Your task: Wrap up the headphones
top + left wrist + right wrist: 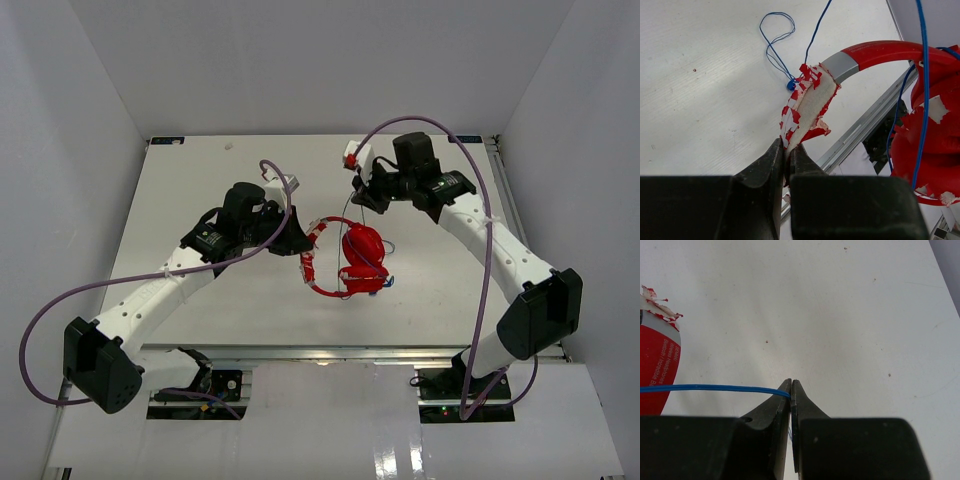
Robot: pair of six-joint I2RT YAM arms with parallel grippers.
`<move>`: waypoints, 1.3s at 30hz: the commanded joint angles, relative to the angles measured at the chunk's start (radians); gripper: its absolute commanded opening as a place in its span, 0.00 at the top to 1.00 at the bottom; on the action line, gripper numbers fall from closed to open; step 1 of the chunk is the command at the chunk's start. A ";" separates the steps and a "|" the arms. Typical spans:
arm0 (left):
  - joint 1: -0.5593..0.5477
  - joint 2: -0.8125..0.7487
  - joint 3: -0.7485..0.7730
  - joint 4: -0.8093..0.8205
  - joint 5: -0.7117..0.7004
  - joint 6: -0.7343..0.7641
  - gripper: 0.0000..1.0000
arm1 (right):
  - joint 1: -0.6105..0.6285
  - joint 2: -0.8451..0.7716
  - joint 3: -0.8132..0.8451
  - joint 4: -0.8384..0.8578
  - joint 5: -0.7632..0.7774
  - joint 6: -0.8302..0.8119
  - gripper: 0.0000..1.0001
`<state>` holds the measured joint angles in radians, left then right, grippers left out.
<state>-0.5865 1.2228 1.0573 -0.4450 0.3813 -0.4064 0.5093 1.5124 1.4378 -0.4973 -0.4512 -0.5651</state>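
Observation:
The red headphones (360, 255) are in the middle of the table, cups together and the thin headband arching to the left. My left gripper (300, 243) is shut on the headband's torn red-and-white padding (807, 107), and in the left wrist view its fingertips (787, 147) pinch the padding's lower end. A red cup (935, 145) hangs at the right with the blue cable (775, 55) running over it and looping on the table. My right gripper (362, 195) is behind the cups. In its wrist view it (791, 385) is shut on the blue cable (715, 387), which stretches taut to the left.
The white table (200, 200) is boxed in by white walls on three sides. An aluminium rail (330, 350) runs along the near edge. Thick purple robot cables (60, 300) loop beside both arms. Part of the red headband (657, 365) shows at the left of the right wrist view.

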 commanded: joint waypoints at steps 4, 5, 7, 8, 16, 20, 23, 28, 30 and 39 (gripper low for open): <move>-0.006 -0.011 0.010 0.020 -0.004 -0.005 1.00 | -0.037 -0.025 0.126 0.039 -0.116 0.036 0.92; -0.006 -0.009 0.009 0.018 -0.009 -0.004 1.00 | -0.038 -0.032 0.128 0.039 -0.126 0.036 0.92; -0.006 -0.005 0.012 0.014 -0.013 -0.003 1.00 | -0.038 -0.040 0.118 0.039 -0.138 0.033 0.92; -0.006 -0.005 0.015 0.012 -0.016 -0.003 1.00 | -0.038 -0.045 0.109 0.039 -0.138 0.029 0.92; -0.006 -0.012 0.049 -0.004 -0.041 -0.006 1.00 | -0.050 -0.100 -0.028 0.049 -0.145 0.006 0.92; -0.006 -0.036 0.063 -0.014 -0.068 -0.008 1.00 | -0.053 -0.129 -0.106 0.062 -0.151 0.004 0.92; -0.006 -0.053 0.079 -0.014 -0.070 -0.012 1.00 | -0.058 -0.143 -0.170 0.077 -0.160 0.009 0.92; -0.006 -0.074 0.119 -0.015 -0.042 -0.031 1.00 | -0.061 -0.139 -0.218 0.101 -0.205 0.036 0.92; -0.006 -0.080 0.145 -0.014 -0.031 -0.041 1.00 | -0.060 -0.130 -0.230 0.108 -0.246 0.058 0.92; -0.006 -0.075 0.256 -0.014 0.014 -0.124 1.00 | -0.060 -0.056 -0.257 0.222 -0.491 0.235 0.89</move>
<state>-0.5865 1.1931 1.2203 -0.5158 0.3309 -0.4493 0.4522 1.4240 1.1943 -0.3821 -0.7768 -0.4599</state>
